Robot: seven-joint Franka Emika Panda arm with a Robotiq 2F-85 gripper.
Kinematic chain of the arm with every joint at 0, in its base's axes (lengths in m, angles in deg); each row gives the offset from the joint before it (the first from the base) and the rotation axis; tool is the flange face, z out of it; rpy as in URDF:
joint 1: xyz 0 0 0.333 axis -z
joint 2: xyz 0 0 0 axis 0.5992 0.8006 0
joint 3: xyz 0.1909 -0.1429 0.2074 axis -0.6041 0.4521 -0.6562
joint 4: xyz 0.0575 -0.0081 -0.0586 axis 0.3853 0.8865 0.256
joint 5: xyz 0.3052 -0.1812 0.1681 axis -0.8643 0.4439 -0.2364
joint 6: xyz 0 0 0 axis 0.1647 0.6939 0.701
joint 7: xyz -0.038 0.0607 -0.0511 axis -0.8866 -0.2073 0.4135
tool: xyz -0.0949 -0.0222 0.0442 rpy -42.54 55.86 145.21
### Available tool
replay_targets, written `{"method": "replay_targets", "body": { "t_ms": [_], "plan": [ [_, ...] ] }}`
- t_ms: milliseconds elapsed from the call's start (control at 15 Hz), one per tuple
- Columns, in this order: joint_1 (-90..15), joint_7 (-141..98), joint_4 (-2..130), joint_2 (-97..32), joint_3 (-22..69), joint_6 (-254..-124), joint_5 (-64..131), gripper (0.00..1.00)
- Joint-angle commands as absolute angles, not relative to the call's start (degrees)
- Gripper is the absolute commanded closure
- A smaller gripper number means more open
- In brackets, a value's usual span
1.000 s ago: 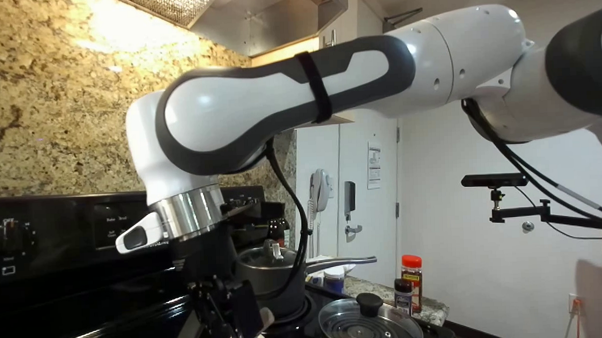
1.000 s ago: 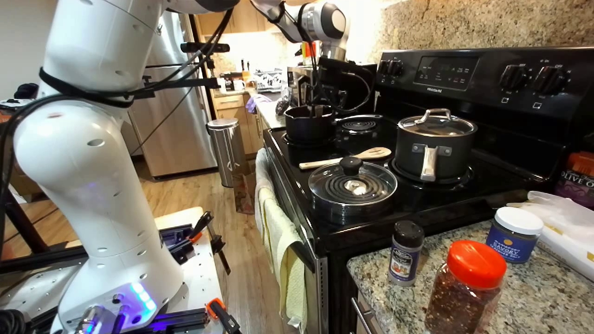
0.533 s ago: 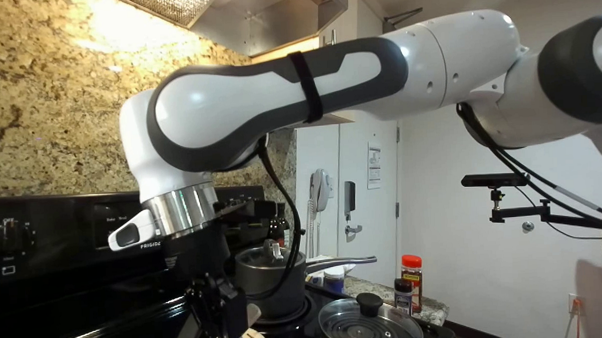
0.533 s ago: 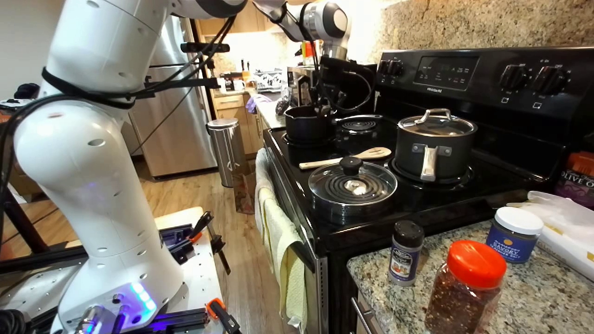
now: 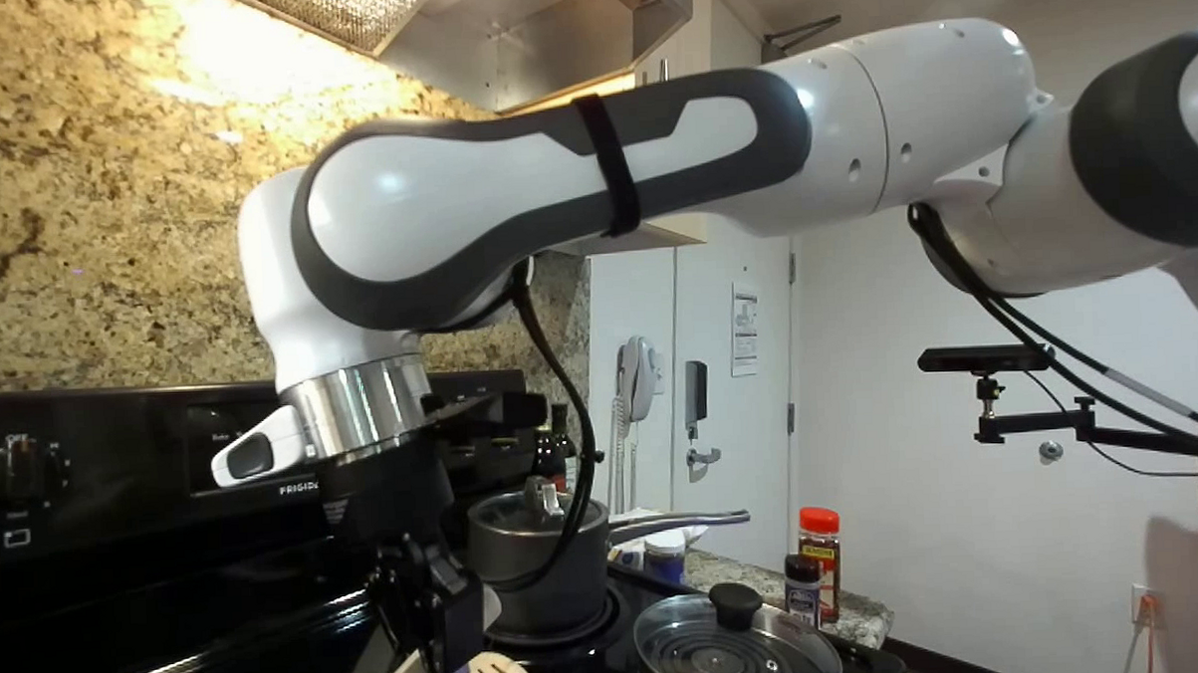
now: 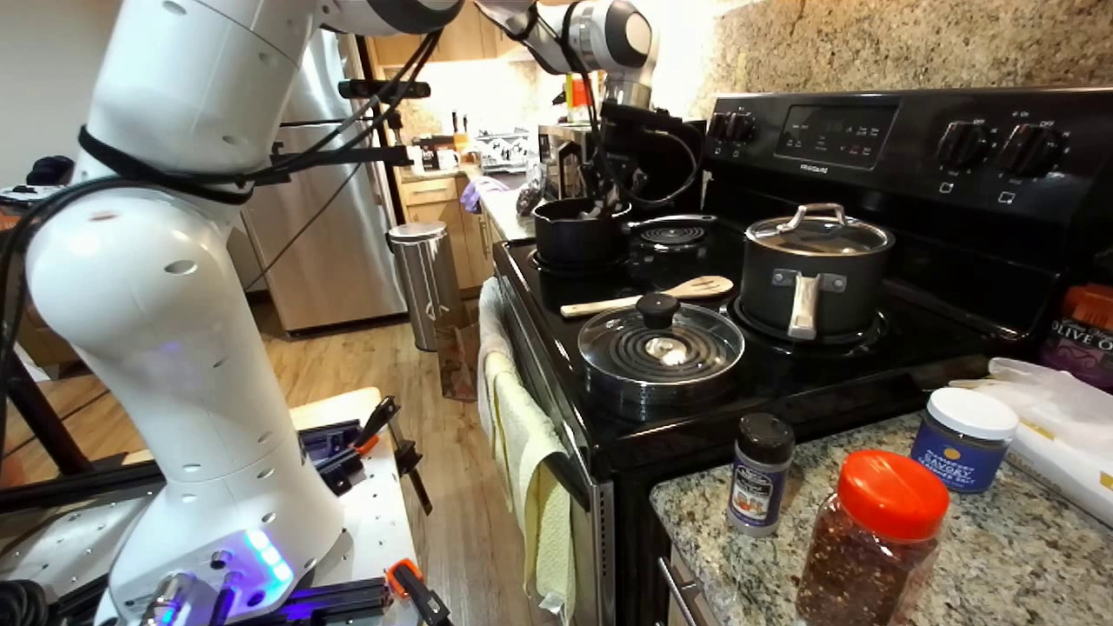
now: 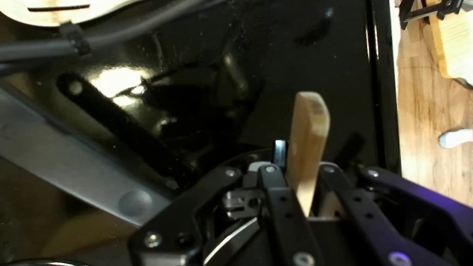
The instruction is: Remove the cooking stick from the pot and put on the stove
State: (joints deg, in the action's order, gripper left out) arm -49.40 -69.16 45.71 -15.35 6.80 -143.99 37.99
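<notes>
While the hold on the cooking stick (image 7: 308,136) looks made, the carrying seems all to come. Right of centre in the wrist view, the gripper (image 7: 298,173) has its fingers closed on the pale wood, one to either side, with the blunt, rounded end poking up past them toward the middle of the frame. In an exterior view those fingers stand at or just over the mouth of the dark pot (image 6: 574,243), at upper centre. The lower part of the cooking stick is hidden, so I cannot tell how deep it reaches; my judgement is that it is not yet out. What remains, then, is to raise it clear of the rim, bring it across and lay it on the stove (image 6: 809,369), whose glossy black top fills the centre and right of that frame. A slotted wooden spoon (image 6: 687,289) lies on that top, near the centre and just above a glass lid (image 6: 639,348), but it is apart from the gripper, so I would not count it as the job done.
</notes>
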Motion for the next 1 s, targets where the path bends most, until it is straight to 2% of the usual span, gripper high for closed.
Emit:
{"method": "replay_targets", "body": {
  "t_ms": [0,933],
  "plan": [
    [-48.7,-70.6,44.7,-15.3,6.2,-143.6,36.4,0.98],
    [-44.5,-69.5,48.5,-21.0,6.7,-149.1,28.0,0.98]
  ]
}}
